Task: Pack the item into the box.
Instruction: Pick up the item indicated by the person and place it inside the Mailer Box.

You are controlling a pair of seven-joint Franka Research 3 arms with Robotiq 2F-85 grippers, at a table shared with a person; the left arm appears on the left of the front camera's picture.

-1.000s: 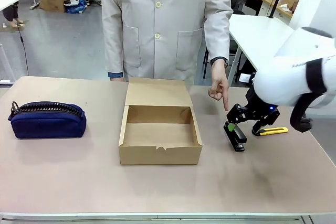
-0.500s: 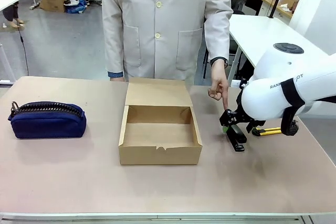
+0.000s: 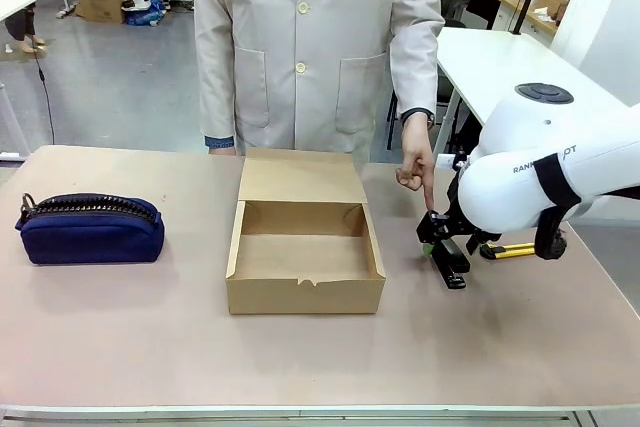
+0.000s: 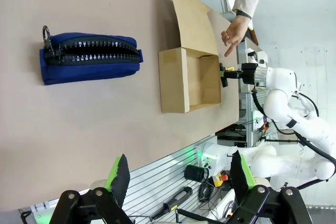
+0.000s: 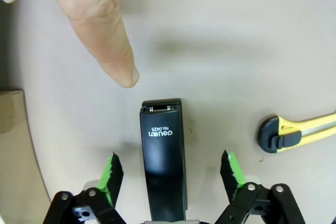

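Note:
The black stapler point(image 3: 450, 265) lies on the table to the right of the open brown cardboard box point(image 3: 305, 247). My right gripper point(image 3: 437, 233) is lowered over the stapler's far end. In the right wrist view its green pads point(image 5: 111, 174) stand wide on either side of the stapler point(image 5: 164, 150) without touching it, so it is open. A person's index finger point(image 5: 107, 40) points down just beyond the stapler's tip. High over the near table edge, my left gripper point(image 4: 179, 174) is open and holds nothing. The box point(image 4: 191, 80) shows far below it.
A yellow utility knife point(image 3: 515, 250) lies just right of the stapler, close to my right gripper. A navy zippered pouch point(image 3: 90, 229) rests at the table's left. The person stands behind the box, and its lid flap point(image 3: 300, 177) lies open toward them.
My right arm has swung round and brought its gripper down over the stapler's far end, close to the pointing finger. The stapler, box and pouch have not moved.

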